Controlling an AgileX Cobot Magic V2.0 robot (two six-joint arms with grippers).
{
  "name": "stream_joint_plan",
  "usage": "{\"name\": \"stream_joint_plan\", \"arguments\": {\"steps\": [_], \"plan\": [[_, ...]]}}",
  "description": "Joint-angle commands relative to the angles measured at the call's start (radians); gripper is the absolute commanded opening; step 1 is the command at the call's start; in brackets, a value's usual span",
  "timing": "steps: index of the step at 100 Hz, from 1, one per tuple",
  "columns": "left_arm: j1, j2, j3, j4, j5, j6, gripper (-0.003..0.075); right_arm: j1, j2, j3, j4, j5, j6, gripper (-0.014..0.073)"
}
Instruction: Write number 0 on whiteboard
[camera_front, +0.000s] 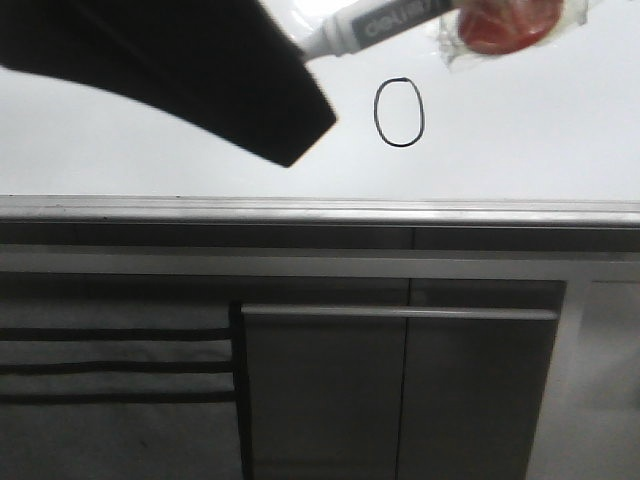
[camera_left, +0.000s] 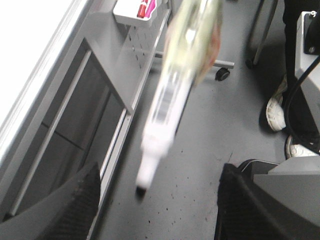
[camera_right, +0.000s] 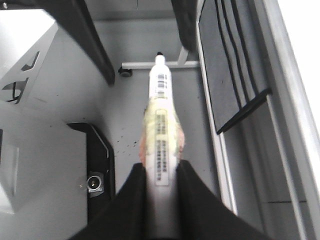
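The right end effector (camera_right: 161, 187) is clamping its dark fingers (camera_right: 131, 200) on a white marker pen (camera_right: 160, 115) wrapped in yellowish tape. The left end effector (camera_left: 157, 200) is standing with its pads apart, the pen between them untouched. On the whiteboard (camera_front: 540, 130) the number 0 (camera_front: 399, 112) is sitting beside the pen tip. A small white tray (camera_left: 131, 15) is holding red markers (camera_left: 142, 9).
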Motion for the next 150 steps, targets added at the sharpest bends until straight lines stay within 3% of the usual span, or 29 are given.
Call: {"name": "stream_joint_plan", "arguments": {"steps": [1,35,50,82,99,110,117,137,150], "plan": [[-0.018,0.014,-0.067,-0.028,-0.057,0.005,0.046,0.021,-0.01,-0.022,0.05,-0.08,-0.019,-0.0036],[-0.018,0.036,-0.083,-0.028,-0.092,0.007,0.0444,0.034,-0.01,-0.022,0.05,-0.092,-0.091,-0.0036],[-0.018,0.036,-0.083,-0.028,-0.108,0.007,0.0355,0.034,-0.01,-0.022,0.05,-0.092,-0.093,-0.0036],[-0.018,0.036,-0.083,-0.028,-0.118,0.007,0.0076,0.034,-0.01,-0.022,0.073,-0.085,-0.09,-0.0036],[-0.018,0.036,-0.083,-0.028,-0.118,0.007,-0.0006,0.034,-0.01,-0.022,0.094,-0.075,-0.09,-0.0036],[-0.018,0.036,-0.083,-0.028,-0.118,0.007,-0.002,0.034,-0.01,-0.022,0.1,-0.076,-0.09,-0.0032],[-0.016,0.036,-0.083,-0.028,-0.12,0.007,-0.002,0.034,-0.01,-0.022,0.1,-0.078,-0.09,0.001],[0.009,0.036,-0.083,-0.017,-0.137,0.007,-0.002,0.012,-0.015,-0.045,0.066,-0.093,-0.031,0.0283],[0.098,0.036,-0.083,-0.017,-0.159,-0.035,-0.002,-0.052,-0.05,-0.103,-0.006,-0.09,0.05,0.0291]]}}
